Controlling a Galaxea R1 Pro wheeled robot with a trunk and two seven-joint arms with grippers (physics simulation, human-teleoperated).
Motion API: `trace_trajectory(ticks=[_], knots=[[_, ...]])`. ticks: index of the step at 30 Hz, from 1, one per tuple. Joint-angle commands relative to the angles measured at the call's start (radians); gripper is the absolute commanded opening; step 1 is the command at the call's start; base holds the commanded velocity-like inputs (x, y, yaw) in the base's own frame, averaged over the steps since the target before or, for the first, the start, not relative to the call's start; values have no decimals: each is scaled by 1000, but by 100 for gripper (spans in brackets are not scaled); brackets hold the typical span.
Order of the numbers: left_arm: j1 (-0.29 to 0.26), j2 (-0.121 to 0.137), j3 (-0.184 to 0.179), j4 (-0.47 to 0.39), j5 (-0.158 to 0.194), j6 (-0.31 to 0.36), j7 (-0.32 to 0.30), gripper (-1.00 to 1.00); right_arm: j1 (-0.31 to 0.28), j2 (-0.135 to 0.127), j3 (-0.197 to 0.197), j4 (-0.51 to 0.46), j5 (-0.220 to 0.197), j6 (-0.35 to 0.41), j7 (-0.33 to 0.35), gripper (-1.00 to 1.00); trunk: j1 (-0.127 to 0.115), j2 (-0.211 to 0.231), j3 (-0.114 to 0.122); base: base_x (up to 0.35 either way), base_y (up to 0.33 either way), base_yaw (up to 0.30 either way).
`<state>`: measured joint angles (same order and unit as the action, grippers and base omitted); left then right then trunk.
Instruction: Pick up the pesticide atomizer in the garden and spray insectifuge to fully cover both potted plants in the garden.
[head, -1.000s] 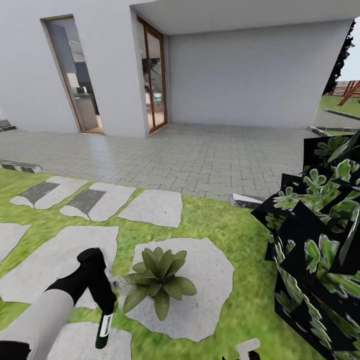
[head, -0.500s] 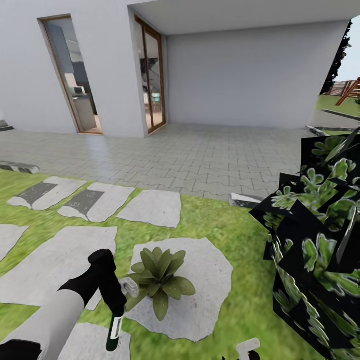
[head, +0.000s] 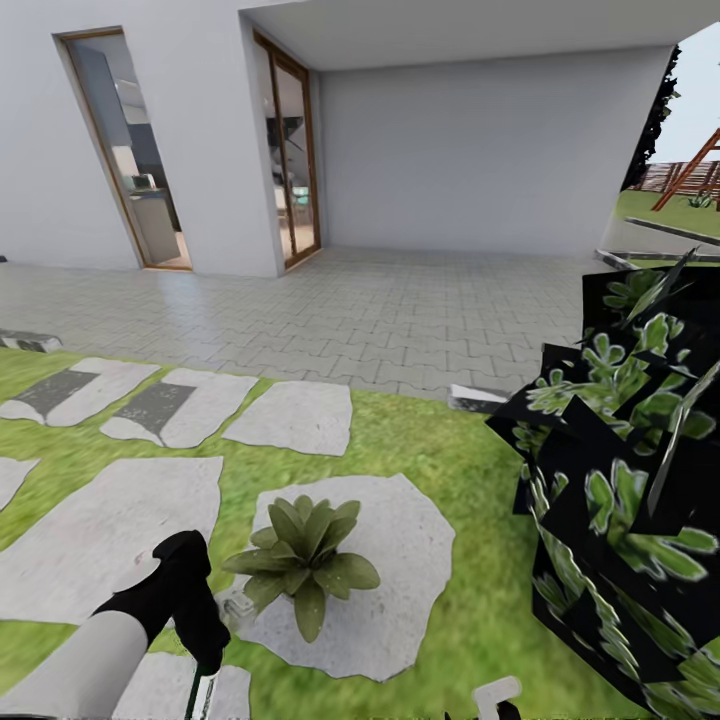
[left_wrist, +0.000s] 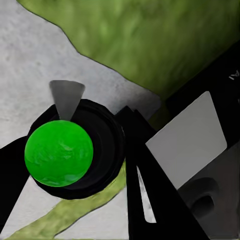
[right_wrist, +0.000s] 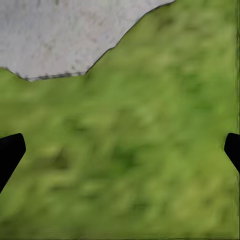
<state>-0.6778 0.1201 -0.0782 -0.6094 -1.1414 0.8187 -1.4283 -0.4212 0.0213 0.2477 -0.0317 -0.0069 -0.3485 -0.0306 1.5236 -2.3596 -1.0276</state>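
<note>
Your left gripper sits at the lower left of the head view, its black jaws closed around the pesticide atomizer, a dark bottle with a white label that hangs down to the bottom edge of the frame. In the left wrist view the atomizer shows from above as a black collar with a bright green round top, clamped between the dark fingers.

Just beside that gripper, a little right of it and low in the frame, you have one potted plant, a low rosette of pointed green leaves standing on a pale stone slab set in the lawn.

Your right gripper hangs over grass, its two black fingertips spread wide at the frame's opposite edges with nothing between them.

A dark leafy bush fills the right side, and grey paving runs to the white house wall beyond.
</note>
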Motion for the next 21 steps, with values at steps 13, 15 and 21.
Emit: trace_trajectory(ticks=[13,15,21], knots=[[-3,2,98,-27,-6,10,80,-100,-1,1,5,1,-2,-3,0,100,0,0,-1,-18,-88,0],[-8,2,98,-27,-6,11,81,-100,-1,1,5,0,-2,-3,0,100,7,-14,-8,0,0,0],[-13,0,98,-27,-7,13,81,-100,-1,2,5,-1,-2,-3,0,100,30,-56,-35,0,0,0]])
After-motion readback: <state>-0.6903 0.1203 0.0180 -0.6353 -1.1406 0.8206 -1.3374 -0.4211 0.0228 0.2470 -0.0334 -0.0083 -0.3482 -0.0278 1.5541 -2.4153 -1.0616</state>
